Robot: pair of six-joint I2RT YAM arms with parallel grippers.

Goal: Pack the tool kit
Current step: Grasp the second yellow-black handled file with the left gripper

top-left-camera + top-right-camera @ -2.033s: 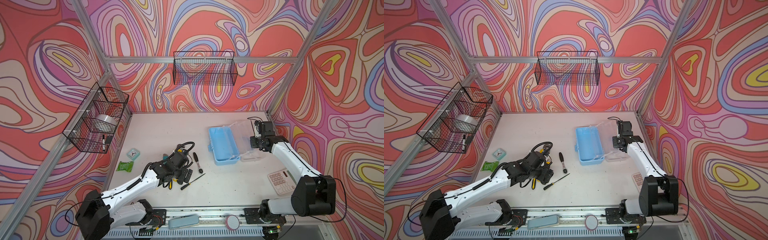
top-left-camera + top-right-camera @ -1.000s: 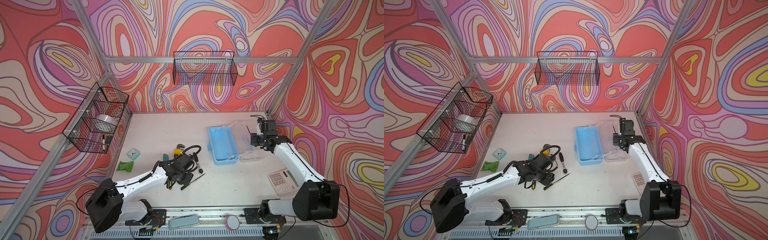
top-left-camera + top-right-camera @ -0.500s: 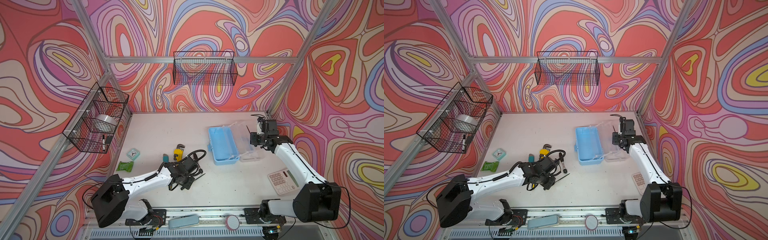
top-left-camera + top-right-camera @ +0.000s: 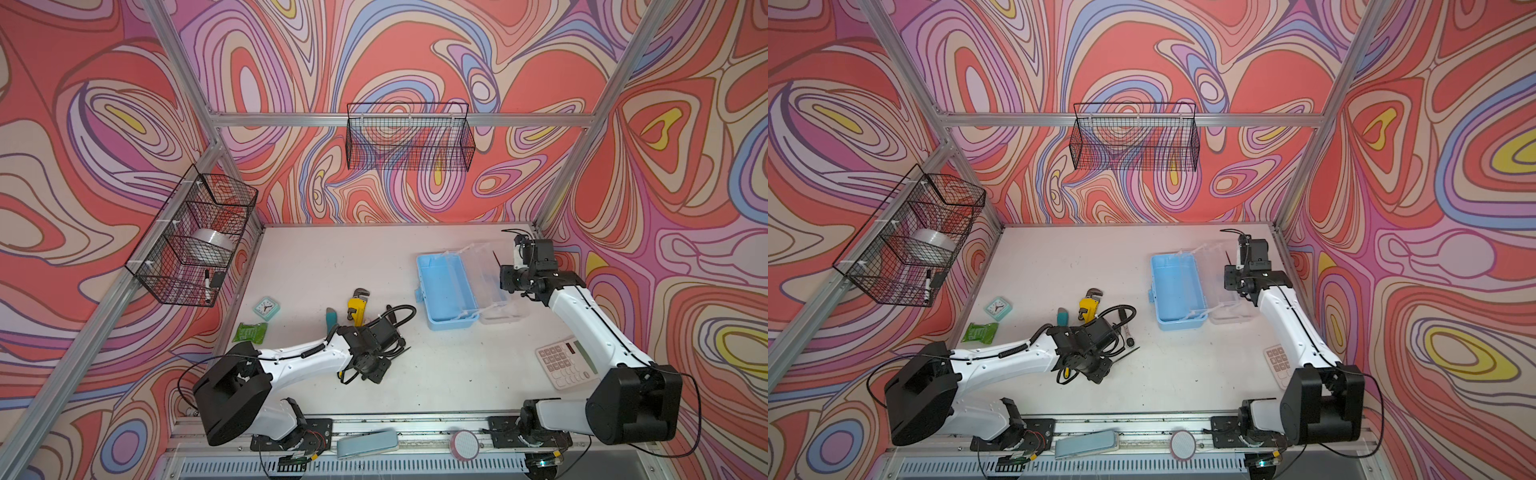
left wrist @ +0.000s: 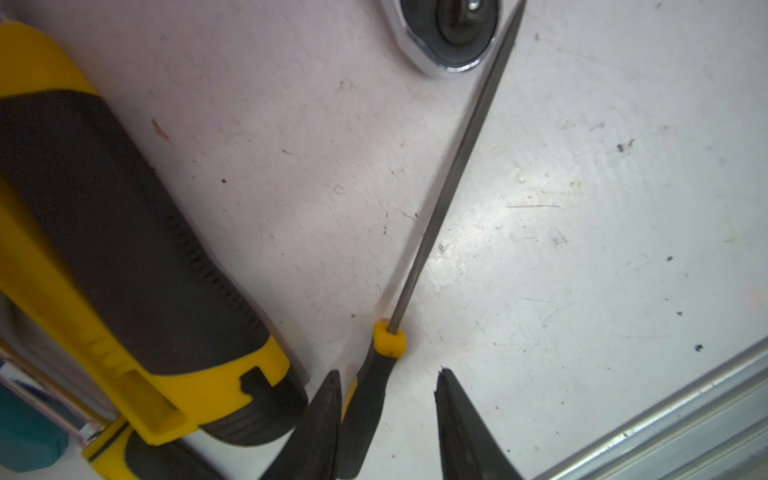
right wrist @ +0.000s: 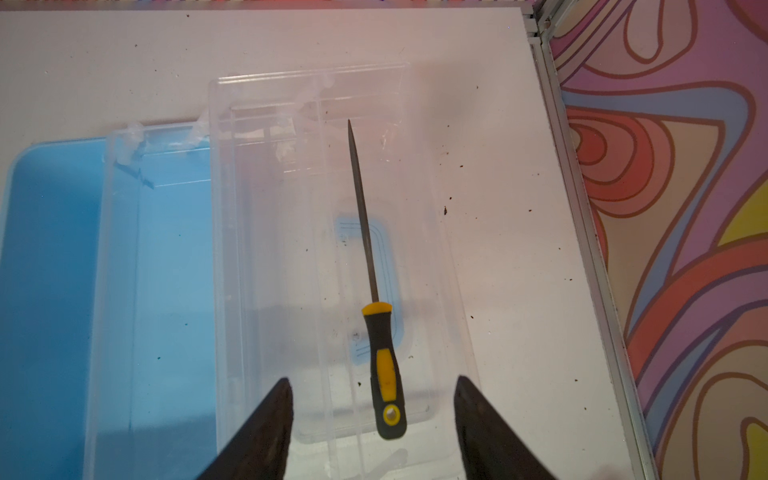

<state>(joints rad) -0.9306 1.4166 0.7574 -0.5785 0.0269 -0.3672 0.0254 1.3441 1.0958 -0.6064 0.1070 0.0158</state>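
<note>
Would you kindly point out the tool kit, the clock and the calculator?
tool kit (image 4: 446,291), top view, blue floor of the open box
clock (image 4: 266,308), top view, its face
calculator (image 4: 561,363), top view, its keypad

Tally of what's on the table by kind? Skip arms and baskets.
Slim files: 2
Pipe wrench: 1
Ratchet: 1
Teal-handled tool: 1
Chunky yellow-black handle, partly under the left arm: at least 1
Tool kit: 1
Clock: 1
Green packet: 1
Calculator: 1
Total: at least 10
</note>
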